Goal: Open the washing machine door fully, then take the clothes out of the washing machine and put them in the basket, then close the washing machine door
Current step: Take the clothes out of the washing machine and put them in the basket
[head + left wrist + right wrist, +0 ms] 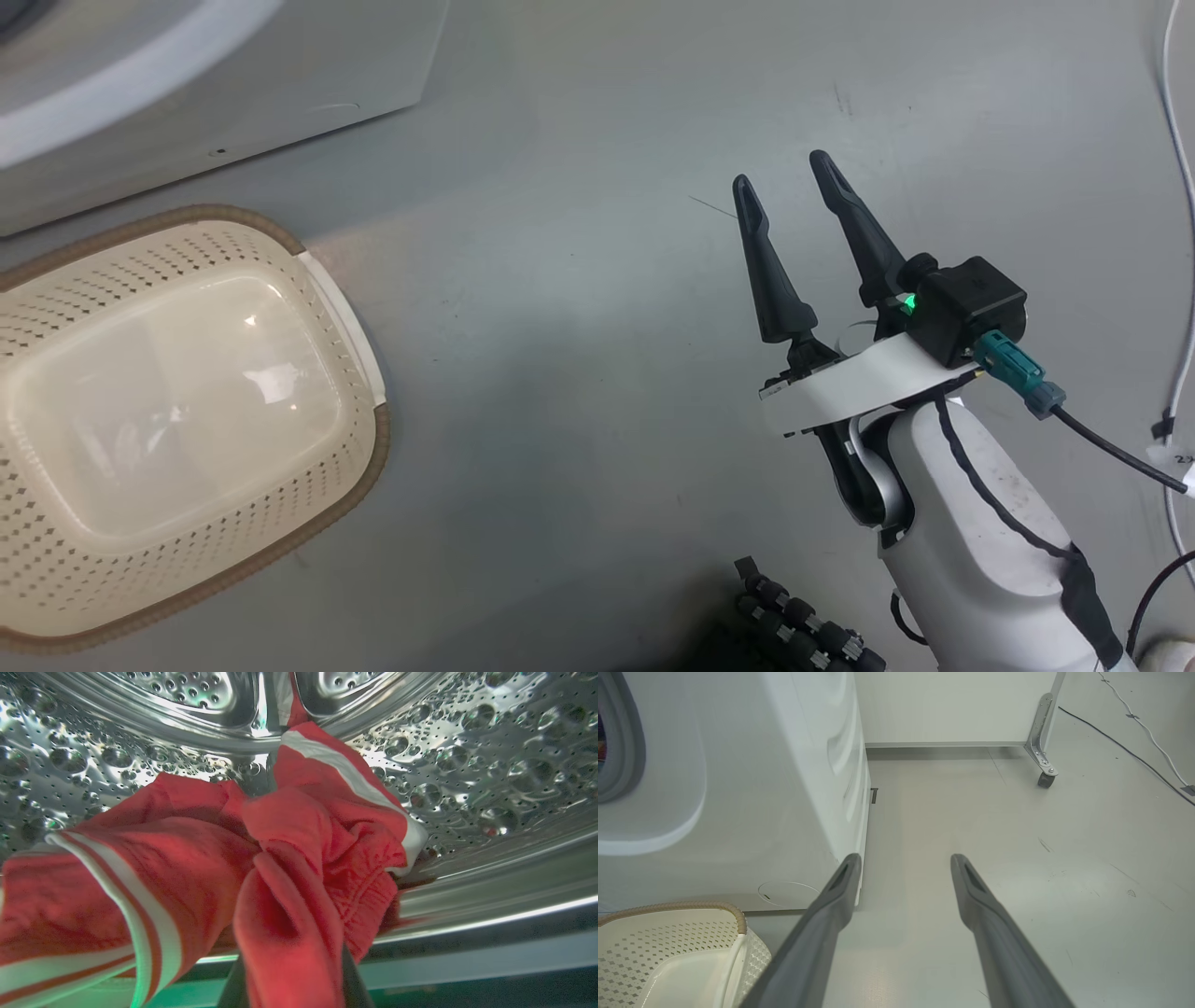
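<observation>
grey smooth floor [597, 140] runs under the whole station, marked with a few scuffs, and a white cable [1182, 140] trails along its right edge in the head view. washer [187, 103] stands at the upper left of that view, white front panel facing the floor. basket [378, 448] sits on the floor just before the washer's lower front, near but not seen to touch it; brown rim, perforated cream sides, one white handle [345, 317] on the side toward the right arm. right gripper [781, 170] hangs over bare floor well apart from the basket, its jaws spread open with nothing between them; a green light shows on the wrist block. right wrist view looks along the washer's side corner, with the grey gasket [626, 742] at the far left and a basket corner at the lower left. left wrist view looks into the steel drum [467, 765]. clothes [187, 858] lie there in a red bunch with white stripes, spread across the lower drum and over its front lip. left gripper [294, 970] is at the drum mouth, its jaws closed on a fold of the clothes; the dark fingers [353, 982] show on both sides of the pinched fabric, tips hidden by it.
</observation>
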Robot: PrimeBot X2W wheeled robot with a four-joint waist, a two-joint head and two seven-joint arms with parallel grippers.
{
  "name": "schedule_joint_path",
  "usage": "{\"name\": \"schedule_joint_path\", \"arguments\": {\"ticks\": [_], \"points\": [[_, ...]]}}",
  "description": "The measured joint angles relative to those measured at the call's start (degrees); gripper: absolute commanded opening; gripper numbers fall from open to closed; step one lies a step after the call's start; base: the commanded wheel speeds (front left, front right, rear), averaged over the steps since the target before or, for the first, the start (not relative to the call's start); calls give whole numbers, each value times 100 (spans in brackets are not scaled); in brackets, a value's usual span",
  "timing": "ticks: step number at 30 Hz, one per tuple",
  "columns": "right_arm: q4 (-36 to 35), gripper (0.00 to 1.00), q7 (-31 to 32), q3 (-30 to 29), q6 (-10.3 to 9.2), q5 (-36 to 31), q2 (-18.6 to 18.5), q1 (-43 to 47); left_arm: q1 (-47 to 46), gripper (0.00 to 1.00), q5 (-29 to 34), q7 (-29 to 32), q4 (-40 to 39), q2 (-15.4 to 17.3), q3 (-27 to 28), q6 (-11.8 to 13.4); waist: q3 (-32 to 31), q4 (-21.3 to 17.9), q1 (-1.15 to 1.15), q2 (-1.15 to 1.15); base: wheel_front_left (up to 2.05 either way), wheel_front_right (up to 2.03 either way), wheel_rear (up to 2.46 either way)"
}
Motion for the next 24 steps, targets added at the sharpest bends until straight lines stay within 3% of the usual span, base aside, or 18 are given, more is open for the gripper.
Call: {"name": "schedule_joint_path", "arguments": {"ticks": [11,24], "points": [[175,100,0,-94,16,-254,-3,-86,349,0,-56,-959,-94,-331,-49,-352,-341,303,0,0,0,0,0],[593,100,0,-164,170,-527,-12,90,1471,0,-135,-2143,-145,-801,-121,-474,-1035,717,-1,0,0,0,0]]}}
